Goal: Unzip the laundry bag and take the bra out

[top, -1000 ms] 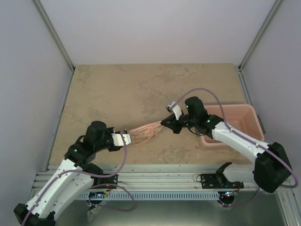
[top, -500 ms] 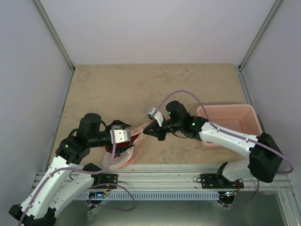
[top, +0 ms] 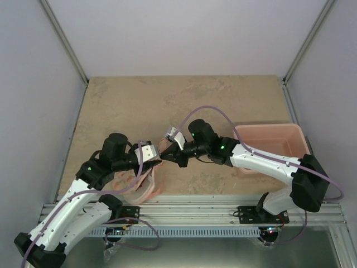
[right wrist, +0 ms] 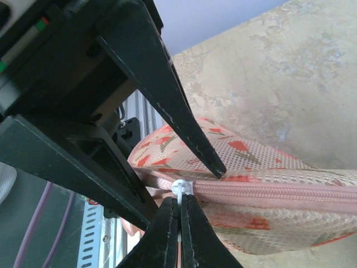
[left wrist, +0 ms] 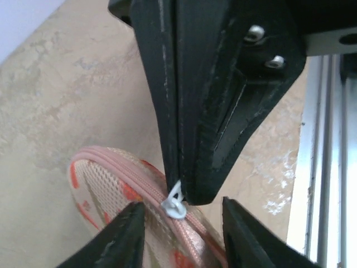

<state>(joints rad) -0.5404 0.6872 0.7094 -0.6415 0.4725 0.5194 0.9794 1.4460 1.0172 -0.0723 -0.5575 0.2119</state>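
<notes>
Right gripper (right wrist: pixel 179 204) clenched on the white zip pull (right wrist: pixel 181 187). Left gripper (left wrist: pixel 183 215) released, jaws apart, 1 finger either side of the pink zip rim (left wrist: pixel 128 173). Laundry bag (right wrist: pixel 251 162) hangs from the right gripper above the table (top: pixel 184 100) near its front edge, beneath both grippers.

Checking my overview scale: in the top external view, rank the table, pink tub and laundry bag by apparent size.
1. table, by far.
2. pink tub.
3. laundry bag, but the left arm hides part of it, so its place below the tub is unsure.
</notes>
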